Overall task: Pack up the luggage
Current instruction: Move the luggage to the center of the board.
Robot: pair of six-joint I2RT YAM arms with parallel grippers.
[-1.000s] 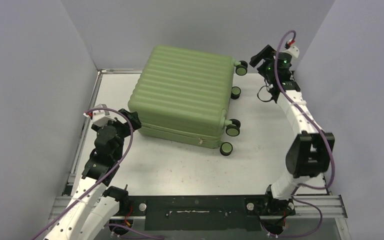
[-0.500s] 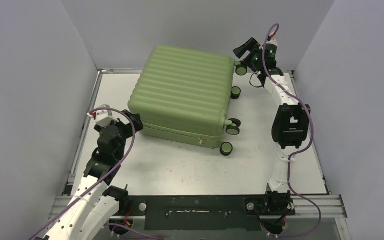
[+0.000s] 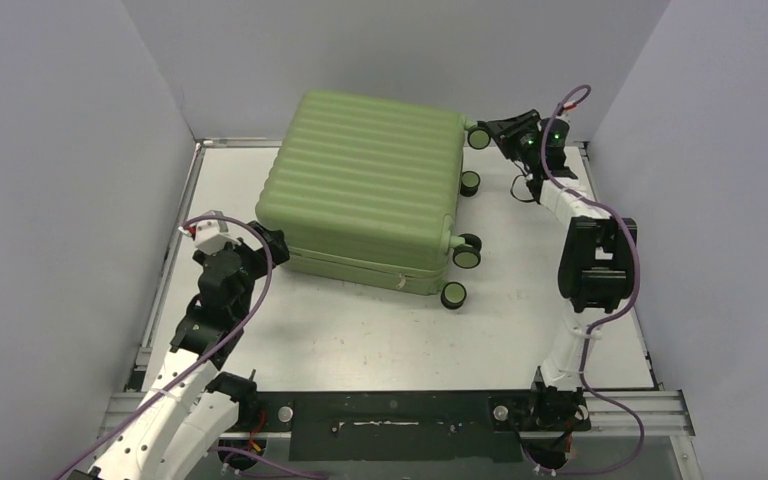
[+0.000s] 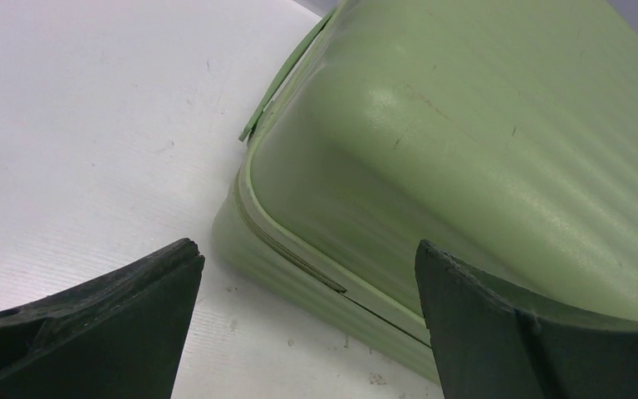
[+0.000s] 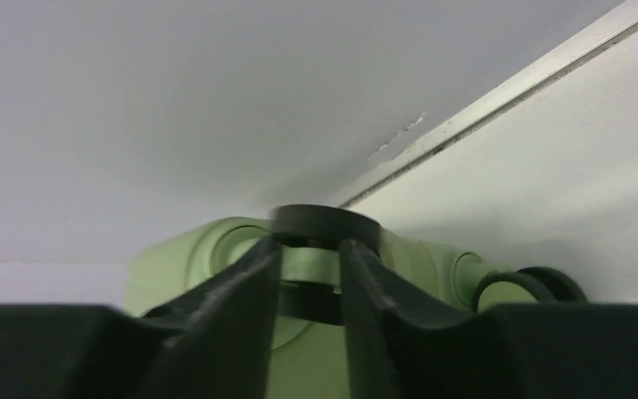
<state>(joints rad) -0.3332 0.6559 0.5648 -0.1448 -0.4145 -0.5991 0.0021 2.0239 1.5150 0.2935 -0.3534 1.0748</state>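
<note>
The luggage (image 3: 370, 190) is a big light-green ribbed suitcase lying flat and closed on the white table (image 3: 360, 330), its black wheels facing right. My left gripper (image 3: 265, 245) is open at its near-left corner. In the left wrist view the luggage (image 4: 465, 125) and its zipper seam fill the gap between the wide-apart fingers of that gripper (image 4: 307, 253). My right gripper (image 3: 490, 132) is at the back-right wheel (image 3: 478, 137). In the right wrist view that gripper (image 5: 310, 249) has its fingers pressed on either side of the wheel (image 5: 324, 223).
Other wheels stick out on the suitcase's right side (image 3: 470, 183), (image 3: 466, 258), (image 3: 452, 296). Grey walls close in the table at the back and both sides; the back wall (image 5: 216, 100) is right behind the held wheel.
My right arm has swung down from the back-right corner to the suitcase's back wheel, and its jaws have narrowed onto it. The left arm has barely moved.
</note>
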